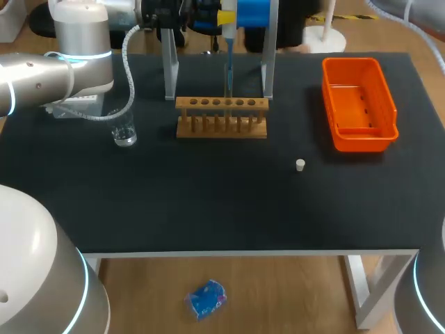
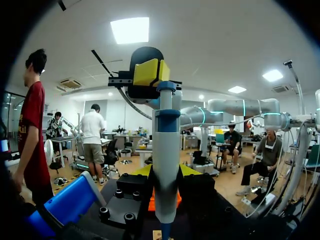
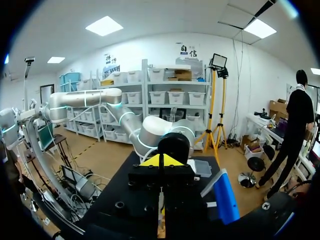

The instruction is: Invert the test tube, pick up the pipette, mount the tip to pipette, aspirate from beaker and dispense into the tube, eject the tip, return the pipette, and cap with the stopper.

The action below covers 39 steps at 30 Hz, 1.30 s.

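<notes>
Pipette (image 2: 166,165): upright, clamped in the left gripper (image 2: 166,174) above the wooden rack (image 1: 221,126), tip pointing down at it. Right gripper (image 2: 151,72): fingers closed together at the pipette's top. Stand posts (image 1: 170,66): flanking the pipette. On the bench (image 1: 208,202): beaker (image 1: 125,132) left of the rack; stopper (image 1: 300,165) loose; orange tray (image 1: 361,142) at the right.

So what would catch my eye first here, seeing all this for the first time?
Probably the bright orange bin on the right side of the black table, the most vivid thing there. Next comes the pipette, standing upright over the wooden rack at the back middle. The left end effector has a yellow tip on either side of it.
</notes>
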Motion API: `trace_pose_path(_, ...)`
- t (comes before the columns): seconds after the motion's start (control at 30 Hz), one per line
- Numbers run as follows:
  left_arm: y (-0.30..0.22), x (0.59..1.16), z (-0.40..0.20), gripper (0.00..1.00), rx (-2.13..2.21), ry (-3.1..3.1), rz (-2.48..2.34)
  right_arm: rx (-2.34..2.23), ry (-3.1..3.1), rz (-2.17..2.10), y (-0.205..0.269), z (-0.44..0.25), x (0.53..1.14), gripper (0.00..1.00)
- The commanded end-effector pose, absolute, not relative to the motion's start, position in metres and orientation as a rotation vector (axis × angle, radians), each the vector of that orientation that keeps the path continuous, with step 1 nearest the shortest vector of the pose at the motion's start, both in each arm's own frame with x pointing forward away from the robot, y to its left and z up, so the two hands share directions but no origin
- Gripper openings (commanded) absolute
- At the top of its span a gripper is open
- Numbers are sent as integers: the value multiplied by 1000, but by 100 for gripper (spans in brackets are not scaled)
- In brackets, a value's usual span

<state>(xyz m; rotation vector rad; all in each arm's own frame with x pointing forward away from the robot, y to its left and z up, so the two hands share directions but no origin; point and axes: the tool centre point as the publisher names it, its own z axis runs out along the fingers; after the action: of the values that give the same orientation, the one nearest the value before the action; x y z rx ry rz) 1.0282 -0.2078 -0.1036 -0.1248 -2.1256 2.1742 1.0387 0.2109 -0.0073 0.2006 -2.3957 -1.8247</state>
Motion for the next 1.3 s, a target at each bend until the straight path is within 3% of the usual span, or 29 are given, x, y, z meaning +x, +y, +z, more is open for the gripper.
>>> trace_pose_path(0.03,-208,1028,-103,0,-124,-2128,2174,213,-2391,-1814,212,-6,1044,0)
trace_pose_path(1.3,-208,1028,-103,0,-124,-2128,2174,234,-2385,-1823,210,-2,1041,0)
